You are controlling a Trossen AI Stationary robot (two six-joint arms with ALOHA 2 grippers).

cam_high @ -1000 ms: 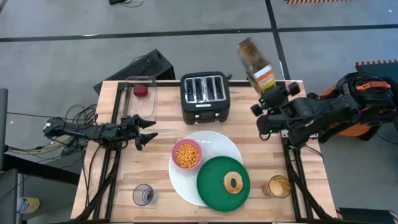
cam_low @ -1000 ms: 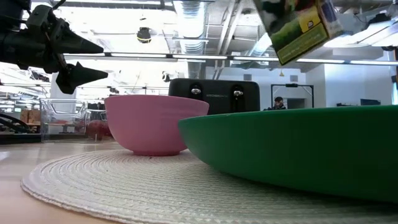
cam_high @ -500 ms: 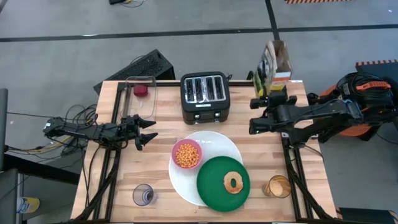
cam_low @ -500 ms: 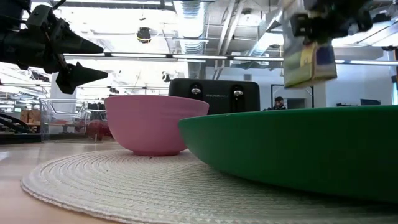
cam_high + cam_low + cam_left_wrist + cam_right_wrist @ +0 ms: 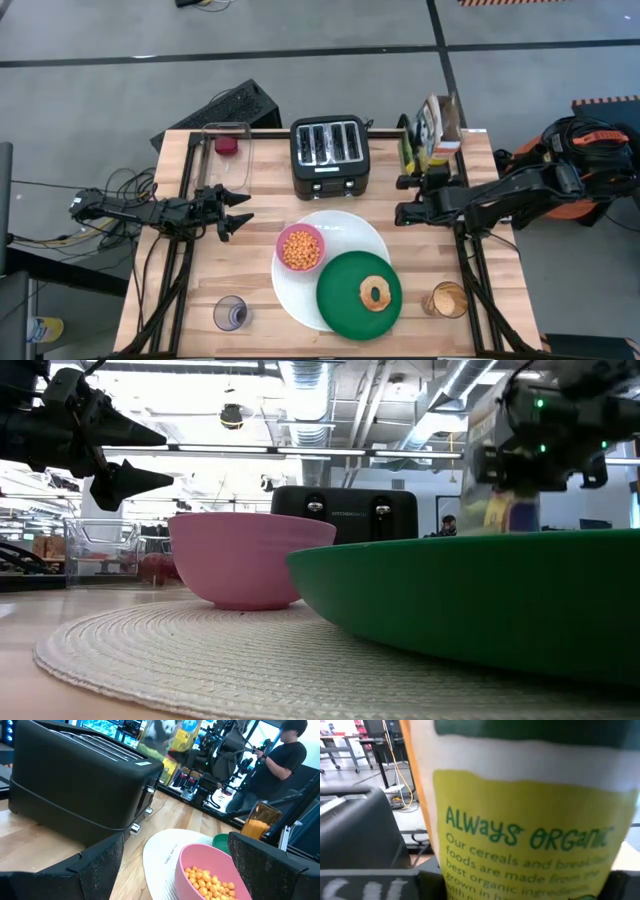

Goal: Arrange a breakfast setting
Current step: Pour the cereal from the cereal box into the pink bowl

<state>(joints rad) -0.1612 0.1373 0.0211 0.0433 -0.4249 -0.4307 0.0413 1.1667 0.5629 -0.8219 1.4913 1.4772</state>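
My right gripper [image 5: 416, 178] is shut on an upright green and yellow cereal box [image 5: 432, 130] at the table's far right, beside the black toaster [image 5: 329, 153]. The box fills the right wrist view [image 5: 530, 820]. The pink bowl [image 5: 300, 248] of orange cereal and the dark-green plate [image 5: 358, 295] with the bagel [image 5: 376, 294] sit on the white placemat [image 5: 345, 228]. A tumbler of orange juice [image 5: 447, 299] stands near right, an empty tumbler [image 5: 229, 313] near left. My left gripper [image 5: 240, 210] is open and empty at the left. No spoon shows. My right gripper has the cereal box between its two fingers [image 5: 370, 885], with the box's narrow printed face [image 5: 520, 845] toward the wrist camera. The fingers come roughly level from the table's near side. The box stands upright. The green plate hides its base, so I cannot tell if it rests on the table.
A clear rectangular container [image 5: 228, 160] with a red piece [image 5: 229, 145] stands at the far left. The placemat and plate take up the table's middle and near part. A person [image 5: 285, 760] stands in the room beyond the table.
My right gripper has turned the cereal box from tilted to upright and brought it down toward the table's far right corner. My left gripper has kept still.
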